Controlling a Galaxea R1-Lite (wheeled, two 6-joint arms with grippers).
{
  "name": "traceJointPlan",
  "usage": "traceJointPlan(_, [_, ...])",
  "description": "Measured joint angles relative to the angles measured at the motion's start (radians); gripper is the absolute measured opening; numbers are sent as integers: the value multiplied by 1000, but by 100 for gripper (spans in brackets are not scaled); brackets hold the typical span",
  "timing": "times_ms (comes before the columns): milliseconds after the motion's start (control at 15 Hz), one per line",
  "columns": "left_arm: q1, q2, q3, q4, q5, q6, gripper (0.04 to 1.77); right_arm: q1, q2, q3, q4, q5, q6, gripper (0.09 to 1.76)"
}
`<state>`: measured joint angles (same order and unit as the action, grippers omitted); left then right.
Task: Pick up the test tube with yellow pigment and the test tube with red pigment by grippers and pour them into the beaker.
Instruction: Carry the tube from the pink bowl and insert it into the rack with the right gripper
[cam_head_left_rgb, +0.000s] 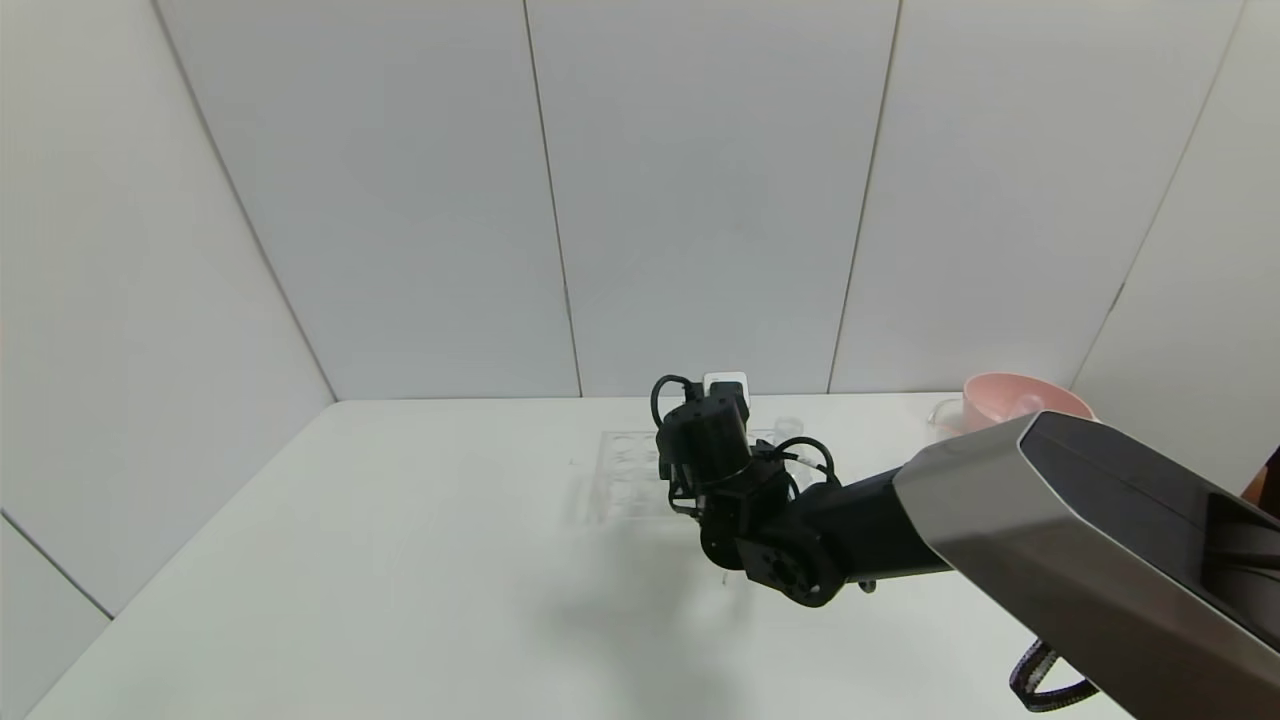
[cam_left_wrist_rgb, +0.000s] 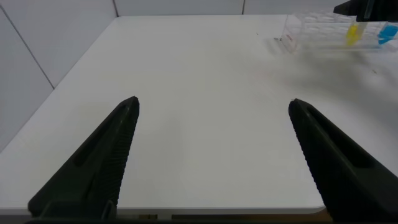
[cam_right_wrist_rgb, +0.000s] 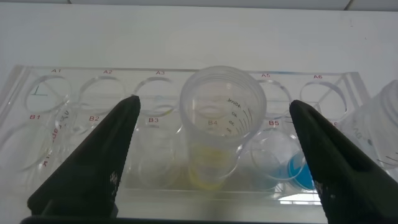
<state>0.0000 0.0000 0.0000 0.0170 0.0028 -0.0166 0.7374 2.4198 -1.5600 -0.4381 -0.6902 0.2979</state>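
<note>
The test tube with yellow pigment stands upright in slot B4 of a clear rack, with yellow liquid at its bottom. My right gripper hangs open above it, one finger on each side, touching nothing. In the head view the right wrist covers that part of the rack. A clear vessel at the rack's end is the top of a tube with blue liquid. The test tube with red pigment is out of view. My left gripper is open and empty over bare table near the front edge.
A tube with blue liquid stands in slot B6, two slots from the yellow one. A pink bowl sits at the back right corner. From the left wrist the rack shows far off, with the yellow tube.
</note>
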Motion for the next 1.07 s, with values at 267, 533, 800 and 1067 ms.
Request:
traceJointPlan(267, [0,0,0,0,0,0,172,1,0,-8,-2,0,-6,171])
traceJointPlan(533, [0,0,0,0,0,0,172,4,1,-11,0,0,-7,171])
traceJointPlan(800, [0,0,0,0,0,0,172,5,0,-7,3,0,-7,122])
traceJointPlan(1067, [0,0,0,0,0,0,172,6,-2,0,1,-1,-8,77])
